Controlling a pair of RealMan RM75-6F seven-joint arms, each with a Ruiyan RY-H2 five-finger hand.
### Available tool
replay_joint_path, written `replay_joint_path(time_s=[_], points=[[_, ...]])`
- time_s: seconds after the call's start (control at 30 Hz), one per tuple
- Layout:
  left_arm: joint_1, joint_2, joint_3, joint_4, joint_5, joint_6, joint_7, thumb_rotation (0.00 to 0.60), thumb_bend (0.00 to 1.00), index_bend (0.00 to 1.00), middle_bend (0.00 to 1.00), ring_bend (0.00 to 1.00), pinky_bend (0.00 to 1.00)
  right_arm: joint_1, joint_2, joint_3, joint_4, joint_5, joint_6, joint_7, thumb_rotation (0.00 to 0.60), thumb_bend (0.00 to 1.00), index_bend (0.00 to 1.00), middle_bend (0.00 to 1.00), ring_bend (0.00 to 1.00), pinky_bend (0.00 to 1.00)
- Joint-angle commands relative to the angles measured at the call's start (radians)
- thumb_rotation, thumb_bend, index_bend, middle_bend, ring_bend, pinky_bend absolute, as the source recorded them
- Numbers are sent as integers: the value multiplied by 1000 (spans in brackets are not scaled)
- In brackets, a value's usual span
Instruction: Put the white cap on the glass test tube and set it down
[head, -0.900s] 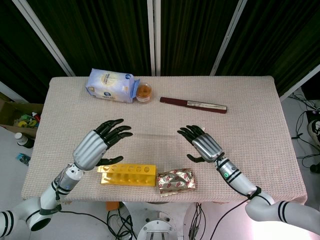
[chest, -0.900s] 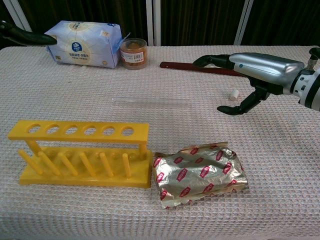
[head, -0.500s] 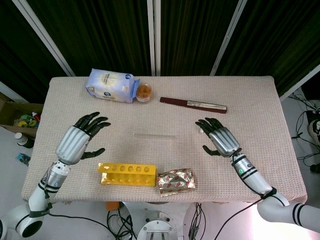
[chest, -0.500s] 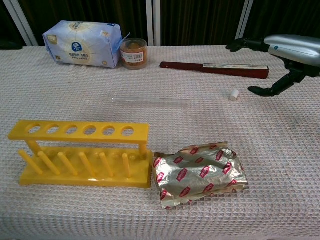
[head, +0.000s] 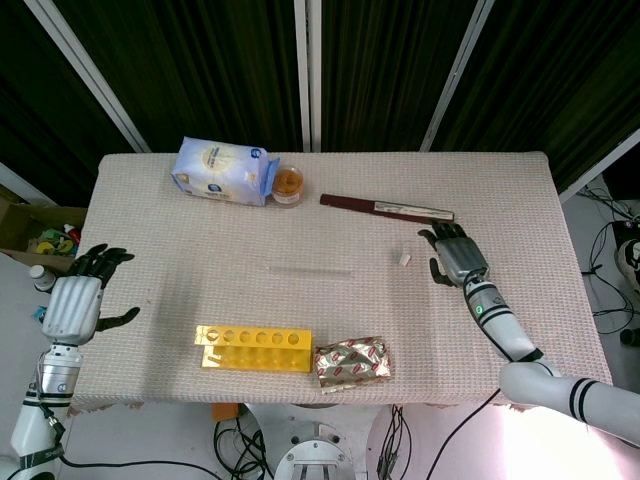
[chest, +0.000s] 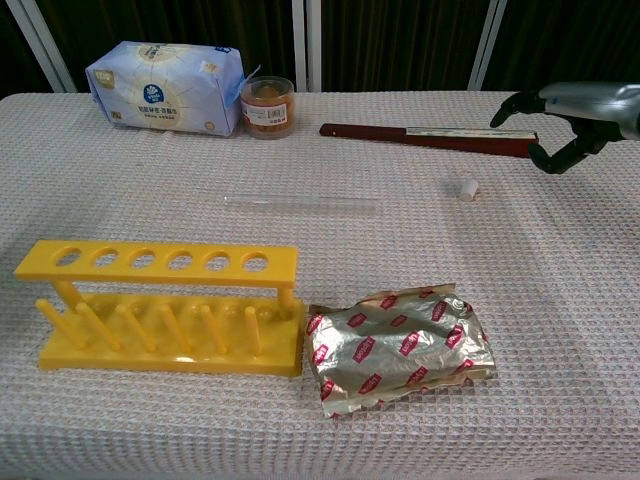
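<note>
Your right hand (head: 455, 258), fingers loosely spread and empty, hovers just right of the white cap (head: 404, 259); the glass test tube (head: 310, 269) lies left–right at mid-table, left of the cap. Left hand (head: 75, 303), open, hangs off the woven tablecloth's (head: 520, 300) left edge

Bare tablecloth (chest: 150, 180) lies all around the glass test tube (chest: 300, 204) and the white cap (chest: 466, 189). The yellow rack (chest: 165, 305) and foil packet (chest: 398, 345) stand along the near edge, while the tissue pack (chest: 165, 87), jar (chest: 267, 107) and dark red bar (chest: 430, 138) line the far side.
</note>
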Motion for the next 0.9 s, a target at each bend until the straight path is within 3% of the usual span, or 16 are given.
replay_joint_path(time_s=[0.03,0.47,0.9], points=[[5,-7,2,10,16,3,-26,600,119,252,193,126,206,46,-48,1,60,58,-54,-20,600,680,202,8,0,61],[-7,-20,-1,26,60,-20,-65,600,119,252,188,126,206,89,-126,-51,167,109,-104,-16,600,681,242,34,0,61],[-5,-18,-6,28,61,-28,-80,600,119,252,183,126,206,82,-103,-84,87,28,-70,0,600,670,243,40,0,61]])
